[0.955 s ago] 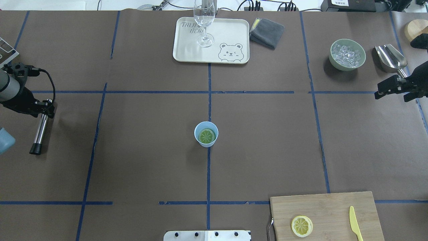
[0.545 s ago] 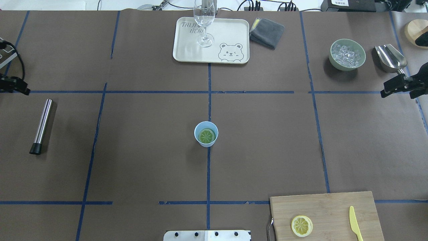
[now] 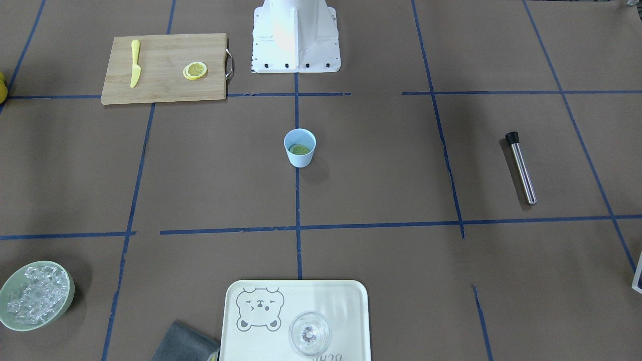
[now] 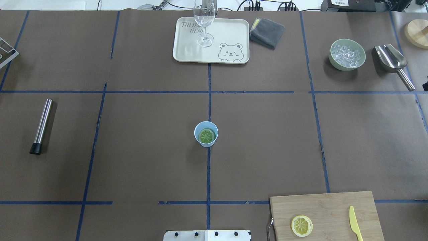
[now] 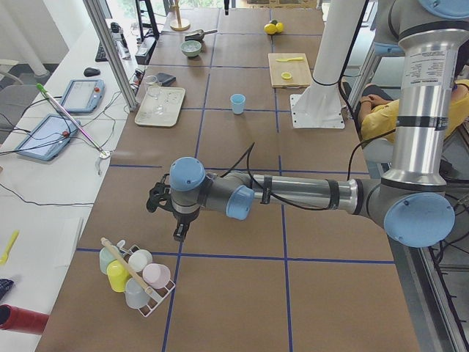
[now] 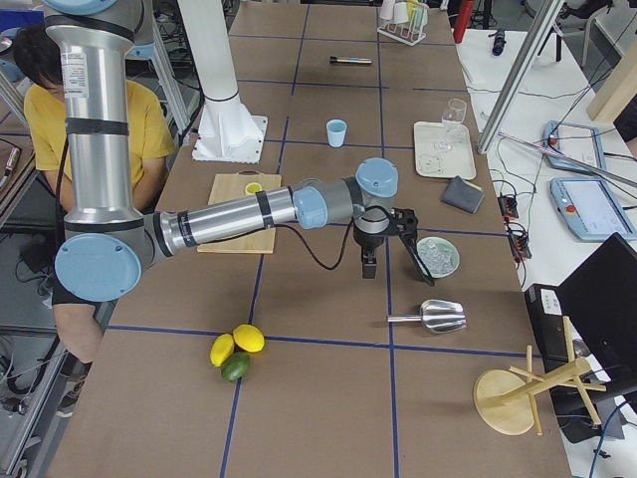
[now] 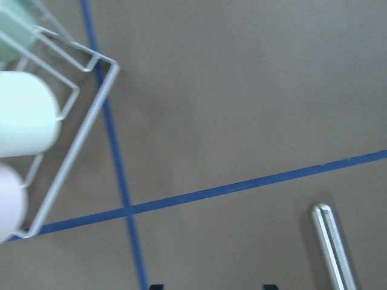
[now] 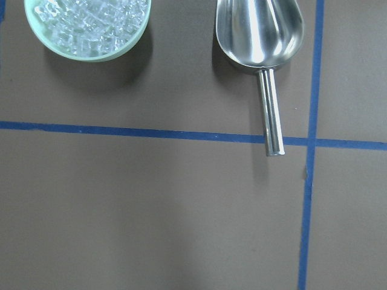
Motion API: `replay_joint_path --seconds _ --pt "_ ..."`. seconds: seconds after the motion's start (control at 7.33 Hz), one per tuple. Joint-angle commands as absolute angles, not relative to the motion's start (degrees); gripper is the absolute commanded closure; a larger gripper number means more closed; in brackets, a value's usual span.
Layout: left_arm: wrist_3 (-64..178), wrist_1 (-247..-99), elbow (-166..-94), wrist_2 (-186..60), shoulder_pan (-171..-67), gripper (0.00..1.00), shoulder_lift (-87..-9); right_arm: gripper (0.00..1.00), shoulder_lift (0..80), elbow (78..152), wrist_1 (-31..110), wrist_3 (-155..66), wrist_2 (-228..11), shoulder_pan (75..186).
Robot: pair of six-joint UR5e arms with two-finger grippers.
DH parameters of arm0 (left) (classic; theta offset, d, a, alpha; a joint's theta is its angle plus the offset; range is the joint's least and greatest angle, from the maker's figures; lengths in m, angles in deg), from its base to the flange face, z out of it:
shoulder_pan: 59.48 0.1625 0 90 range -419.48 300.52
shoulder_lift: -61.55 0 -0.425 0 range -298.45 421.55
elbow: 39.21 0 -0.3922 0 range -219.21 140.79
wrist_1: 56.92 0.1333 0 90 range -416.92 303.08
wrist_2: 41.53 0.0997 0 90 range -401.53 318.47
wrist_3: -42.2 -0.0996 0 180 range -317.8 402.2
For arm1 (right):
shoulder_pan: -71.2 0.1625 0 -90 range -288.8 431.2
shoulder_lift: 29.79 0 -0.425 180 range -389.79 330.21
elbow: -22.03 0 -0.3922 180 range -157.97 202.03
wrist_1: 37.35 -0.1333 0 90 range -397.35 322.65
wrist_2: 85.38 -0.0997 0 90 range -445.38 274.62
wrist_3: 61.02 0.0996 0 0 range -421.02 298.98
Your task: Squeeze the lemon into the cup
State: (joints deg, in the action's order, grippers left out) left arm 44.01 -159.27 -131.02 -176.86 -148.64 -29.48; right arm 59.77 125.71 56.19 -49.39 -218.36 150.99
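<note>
Brown-paper worktop (image 4: 133, 167), blue tape grid. 2 arms, out at opposite ends, well apart from the middle. The left arm (image 5: 293, 192) hangs over bare paper between 1 wire rack (image 5: 135, 282) of cups and 1 steel rod (image 4: 41, 125) with a black cap. The left jaws point down; the wrist view shows both fingertips (image 7: 156, 286) set wide with nothing between. The right arm (image 6: 229, 214) hangs near the ice bowl (image 4: 332, 57) and the scoop (image 4: 390, 57). The right jaws point down; they are wide open. 1 bamboo cutting board (image 4: 326, 207) at the robot-side edge, on the robot's right. 1 cream tray (image 4: 230, 30) with a bear print at far-edge centre, carrying 1 upright clear wine glass (image 4: 204, 20). 1 folded grey cloth (image 4: 267, 32) just beside the tray. 1 ice bowl, pale green and full; 1 metal scoop beside it, not touching. 1 light-blue cup (image 4: 197, 131), upright, dead centre on a tape line. 1 yellow knife (image 4: 355, 222) on the cutting board. 2 slices: the lemon (image 4: 207, 136) lies flat in the bottom of the cup and looks greenish in there; the second slice (image 4: 302, 226) lies flat on the cutting board, apart from the knife.
</note>
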Motion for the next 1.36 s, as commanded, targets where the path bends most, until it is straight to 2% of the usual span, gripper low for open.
replay_joint_path --seconds 0.0,0.14,0.55,0.82,1.23 --pt "37.30 -150.09 -133.60 -177.32 -151.76 0.00 -27.84 0.00 60.47 120.41 59.42 -56.71 -222.63 153.29" --pt "37.28 -150.25 -133.87 -177.24 -151.68 0.00 -27.22 0.00 61.52 119.34 59.41 -59.41 -225.62 154.77" --pt "44.45 -150.78 -133.70 -177.33 -150.54 0.00 -26.60 0.00 63.55 122.22 59.24 -60.31 -225.83 156.10" --pt "53.14 -150.78 -135.71 -177.24 -146.34 0.00 -26.69 0.00 63.64 122.05 59.24 -60.31 -225.13 156.02" --pt "43.36 -149.82 -136.42 -176.53 -146.40 0.00 -26.42 0.00 63.73 122.05 59.24 -60.40 -224.95 156.02"
